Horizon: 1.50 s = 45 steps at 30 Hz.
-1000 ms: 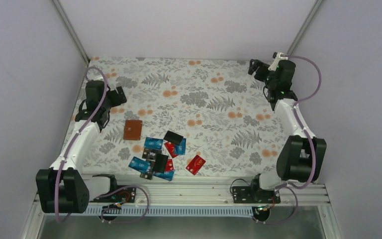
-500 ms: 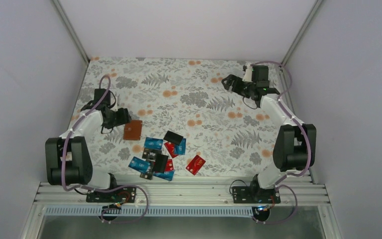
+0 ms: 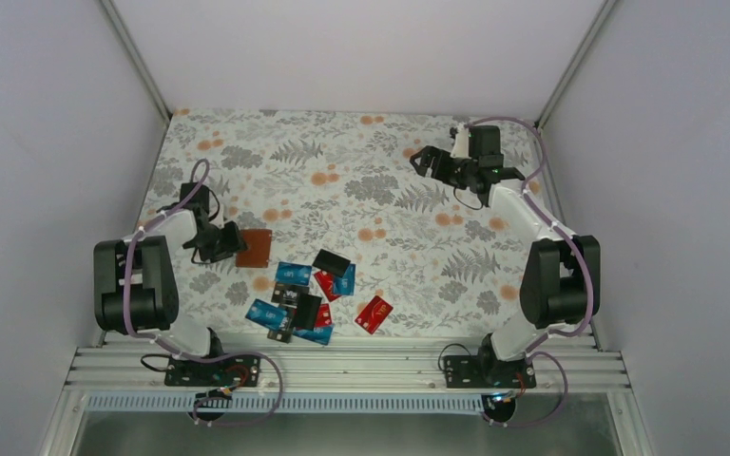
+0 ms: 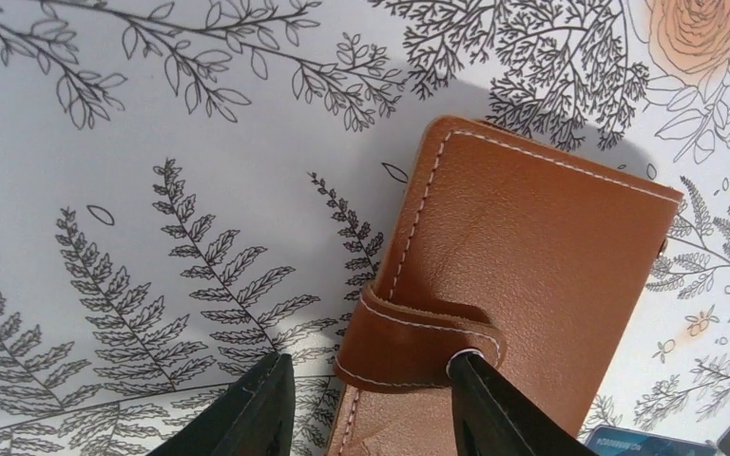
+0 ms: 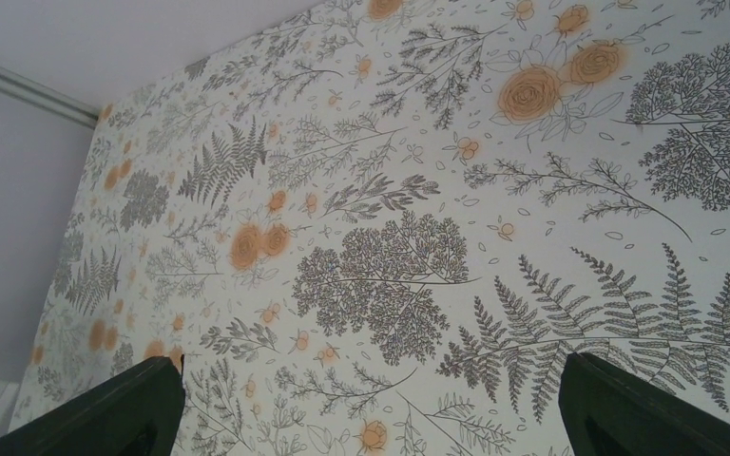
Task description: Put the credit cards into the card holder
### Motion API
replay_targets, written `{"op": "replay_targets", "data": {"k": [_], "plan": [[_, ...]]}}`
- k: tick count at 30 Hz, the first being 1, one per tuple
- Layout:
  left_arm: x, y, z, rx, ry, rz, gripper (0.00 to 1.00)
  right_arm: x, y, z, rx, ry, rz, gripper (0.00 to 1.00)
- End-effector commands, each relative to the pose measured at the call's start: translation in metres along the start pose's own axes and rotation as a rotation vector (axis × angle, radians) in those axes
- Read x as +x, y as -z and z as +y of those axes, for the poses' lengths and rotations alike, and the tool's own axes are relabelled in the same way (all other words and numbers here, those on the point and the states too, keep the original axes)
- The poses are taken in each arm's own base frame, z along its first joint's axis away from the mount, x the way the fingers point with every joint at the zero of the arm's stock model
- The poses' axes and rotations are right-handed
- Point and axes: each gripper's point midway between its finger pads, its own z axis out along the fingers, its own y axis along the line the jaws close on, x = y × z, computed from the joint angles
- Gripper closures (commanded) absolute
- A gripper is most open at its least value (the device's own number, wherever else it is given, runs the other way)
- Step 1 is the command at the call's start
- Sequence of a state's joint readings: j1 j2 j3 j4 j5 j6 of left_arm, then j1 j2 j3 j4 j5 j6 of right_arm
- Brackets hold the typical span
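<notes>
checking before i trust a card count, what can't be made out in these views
Pockets of the card holder: hidden in both views, since it lies closed.
Near end of the card holder: left wrist view, cut off by the bottom edge and the left arm's jaws.
The credit cards: top external view, the overlapping pile covers the lower ones; print too small to read.

The left hand [image 4: 371, 361] hangs spread over the closed card holder's [image 4: 532, 247] strapped edge, on the fern-printed worktop [image 4: 105, 142].
</notes>
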<state>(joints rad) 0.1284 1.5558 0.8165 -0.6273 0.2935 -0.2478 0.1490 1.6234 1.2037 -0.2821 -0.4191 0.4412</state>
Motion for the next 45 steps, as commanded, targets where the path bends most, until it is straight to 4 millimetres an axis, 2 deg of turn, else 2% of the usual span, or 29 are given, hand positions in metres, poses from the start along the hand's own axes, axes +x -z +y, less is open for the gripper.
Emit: {"op": "replay_targets", "data": {"k": [1,6,13,18,22,26,37,41,45], "plan": [[0.002,-0.006,0.008,-0.006,0.026,0.027,0.60,0.008,-0.005,0.003,-0.008,0.002,0.028,0.00],[-0.003,-0.011,0.011,-0.005,0.035,0.021,0.68,0.012,-0.011,-0.001,-0.007,0.002,0.047,0.00],[-0.009,-0.018,0.011,0.008,0.017,0.018,0.73,0.012,-0.011,0.000,-0.013,0.008,0.048,0.00],[-0.009,-0.027,0.009,0.037,-0.001,0.033,0.87,0.021,-0.023,-0.008,-0.008,-0.005,0.083,0.00],[-0.013,-0.021,0.000,0.072,-0.023,0.011,0.97,0.025,-0.026,-0.003,-0.031,0.003,0.098,0.01],[-0.014,-0.012,-0.022,0.116,-0.086,-0.021,0.98,0.030,-0.031,0.016,-0.083,0.040,0.125,0.01],[-0.036,0.022,-0.080,0.275,-0.188,-0.175,0.98,0.070,-0.051,0.100,-0.345,0.111,0.248,0.05],[-0.048,0.037,-0.104,0.336,-0.230,-0.223,0.98,0.070,-0.053,0.117,-0.383,0.154,0.251,0.05],[-0.057,0.061,-0.128,0.405,-0.272,-0.284,0.97,0.064,-0.046,0.130,-0.435,0.186,0.248,0.04]]}}
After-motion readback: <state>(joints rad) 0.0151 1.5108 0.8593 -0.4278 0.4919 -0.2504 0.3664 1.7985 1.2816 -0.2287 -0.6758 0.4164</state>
